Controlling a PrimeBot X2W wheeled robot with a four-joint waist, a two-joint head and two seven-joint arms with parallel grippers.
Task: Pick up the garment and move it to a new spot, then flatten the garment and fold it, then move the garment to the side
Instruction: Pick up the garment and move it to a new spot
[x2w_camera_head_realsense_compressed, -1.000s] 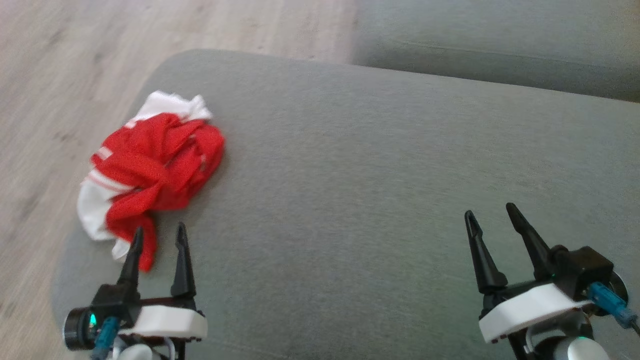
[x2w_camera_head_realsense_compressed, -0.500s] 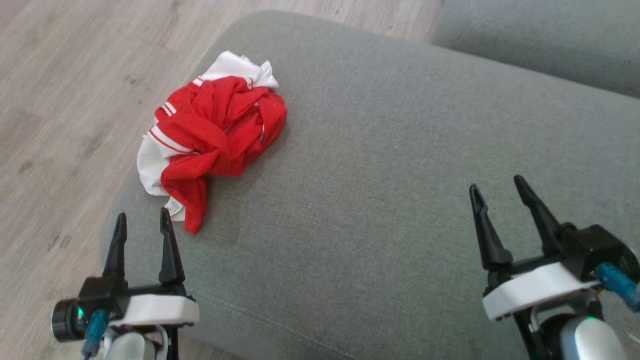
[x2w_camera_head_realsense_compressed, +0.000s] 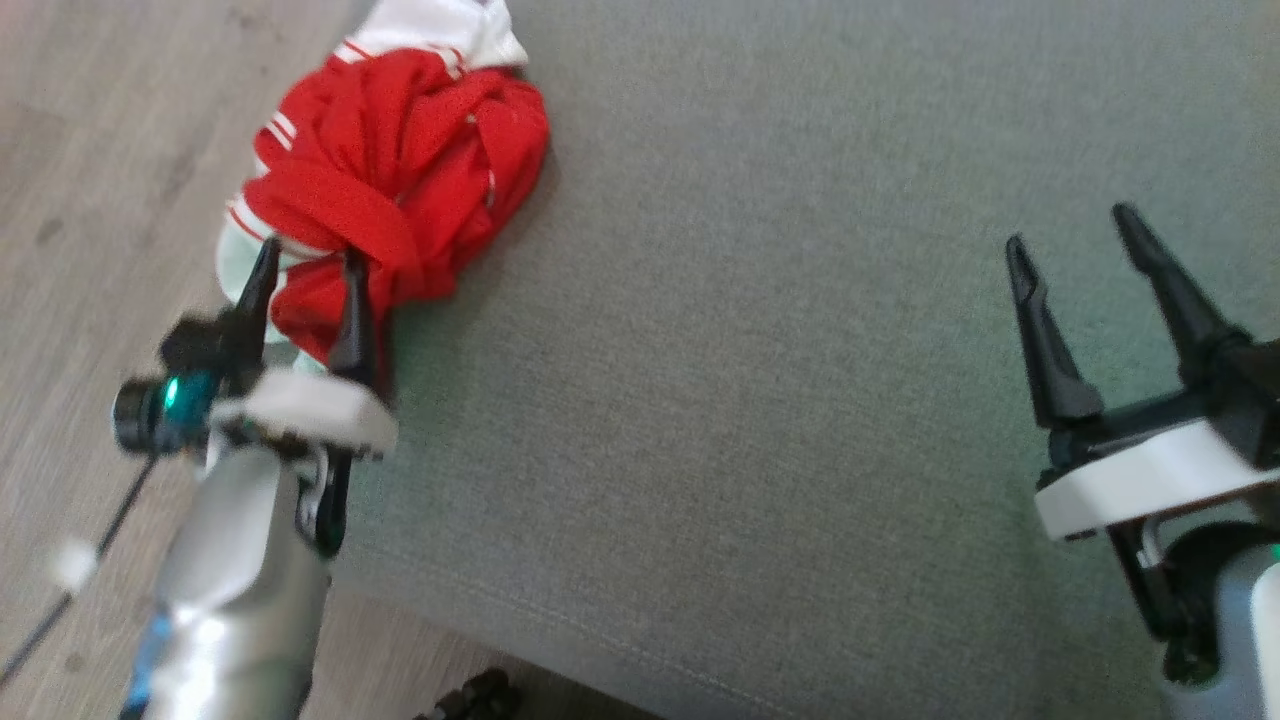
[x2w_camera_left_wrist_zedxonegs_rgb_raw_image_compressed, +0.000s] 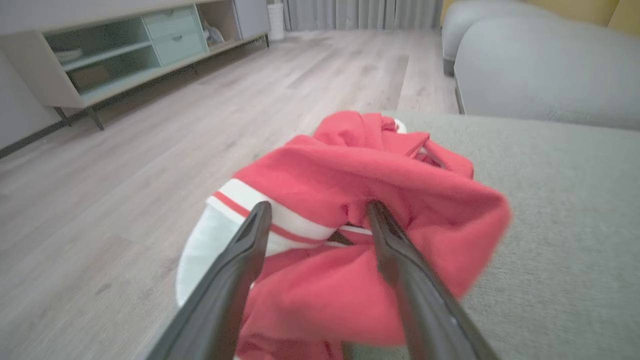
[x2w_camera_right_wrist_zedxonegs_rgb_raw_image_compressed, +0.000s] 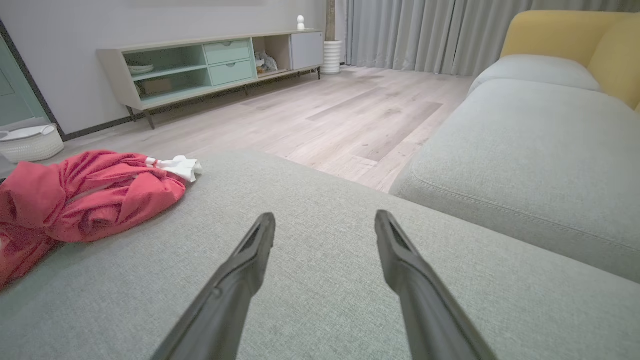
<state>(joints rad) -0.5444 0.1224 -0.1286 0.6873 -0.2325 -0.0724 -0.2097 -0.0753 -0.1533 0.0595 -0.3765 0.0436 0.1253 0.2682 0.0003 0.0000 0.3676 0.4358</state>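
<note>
garment: your red-and-white mesh jersey (x2w_camera_head_realsense_compressed: 390, 160) lies crumpled in a heap near the corner of the grey sofa cushion (x2w_camera_head_realsense_compressed: 750, 350), right at the fingertips of the left gripper (x2w_camera_left_wrist_zedxonegs_rgb_raw_image_compressed: 318, 205).
left gripper: fingers spread, straddling a red fold and the white striped band; nothing pinched yet.
right gripper (x2w_camera_right_wrist_zedxonegs_rgb_raw_image_compressed: 326, 215): fingers spread over bare cushion, with the heap well off to their left.
handling: probably light, limp and a little slippery (expect it to sag and unfurl once lifted).
hold: close on the thick red fold between the left fingertips; a thin edge may slip out.

Grey cushion (x2w_camera_head_realsense_compressed: 760, 400), wood floor (x2w_camera_right_wrist_zedxonegs_rgb_raw_image_compressed: 350, 115), low sideboard (x2w_camera_right_wrist_zedxonegs_rgb_raw_image_compressed: 210, 65), grey curtains (x2w_camera_right_wrist_zedxonegs_rgb_raw_image_compressed: 425, 35), white basket (x2w_camera_right_wrist_zedxonegs_rgb_raw_image_compressed: 30, 142)
</note>
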